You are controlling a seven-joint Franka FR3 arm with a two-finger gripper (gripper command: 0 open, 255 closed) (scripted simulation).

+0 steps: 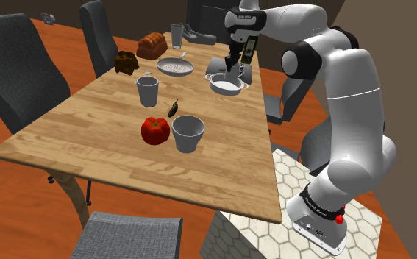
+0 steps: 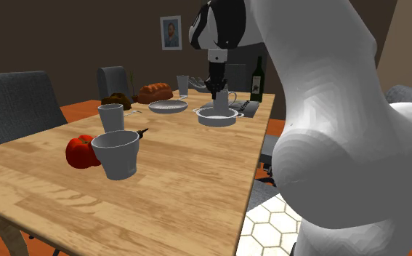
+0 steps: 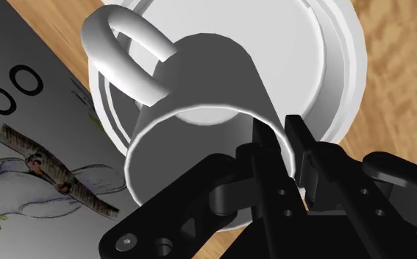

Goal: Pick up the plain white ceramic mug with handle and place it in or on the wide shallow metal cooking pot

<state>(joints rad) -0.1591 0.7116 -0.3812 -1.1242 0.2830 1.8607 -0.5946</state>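
End effector (image 3: 276, 132) pinches the white mug (image 3: 199, 81) by its rim (likely light, slippery, breakable) over the pot (image 1: 224, 92), one o'clock from the grey cup (image 1: 188, 134).

Soft, even light on the table (image 1: 89, 151), faint shadows; walls (image 2: 66, 36) dim.

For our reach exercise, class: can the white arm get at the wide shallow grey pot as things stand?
Probably yes. Its jaws clasp the plain white mug by the rim directly over the wide shallow grey pot, with nothing between.
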